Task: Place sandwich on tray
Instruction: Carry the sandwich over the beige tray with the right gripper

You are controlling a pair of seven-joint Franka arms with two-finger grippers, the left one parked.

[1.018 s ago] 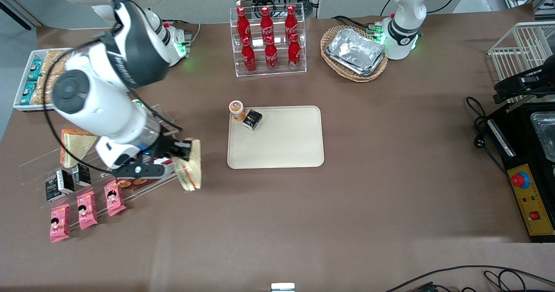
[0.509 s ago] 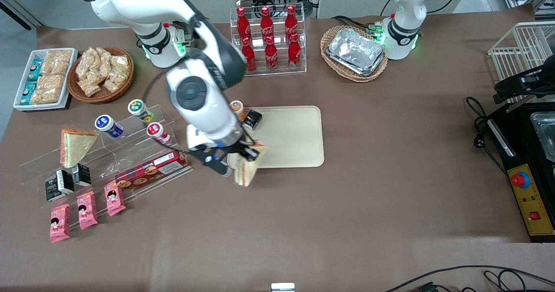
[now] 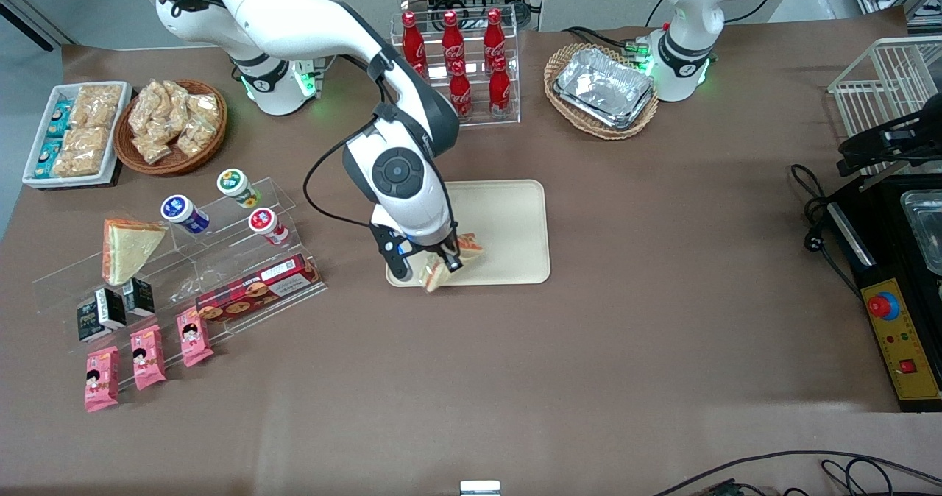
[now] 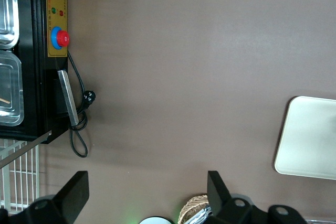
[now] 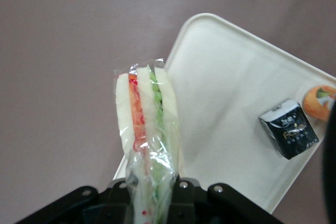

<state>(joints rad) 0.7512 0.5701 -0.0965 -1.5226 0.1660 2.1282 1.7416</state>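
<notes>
Fingers (image 5: 181,195) clamp sandwich (image 5: 147,129) — gripper (image 3: 440,262) over tray (image 3: 508,216)

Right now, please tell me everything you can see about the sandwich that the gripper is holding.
The sandwich is a thin triangular wedge in clear, crinkly plastic wrap. Its cut side shows white bread layers with a red-orange stripe and a green stripe of filling. The gripper is shut on its narrow end, so it sticks out from the fingers, held edge-on. It hangs over the edge of the cream tray nearest the front camera, partly past the rim; whether it touches the tray cannot be told. Only the fingers visibly touch it.
</notes>
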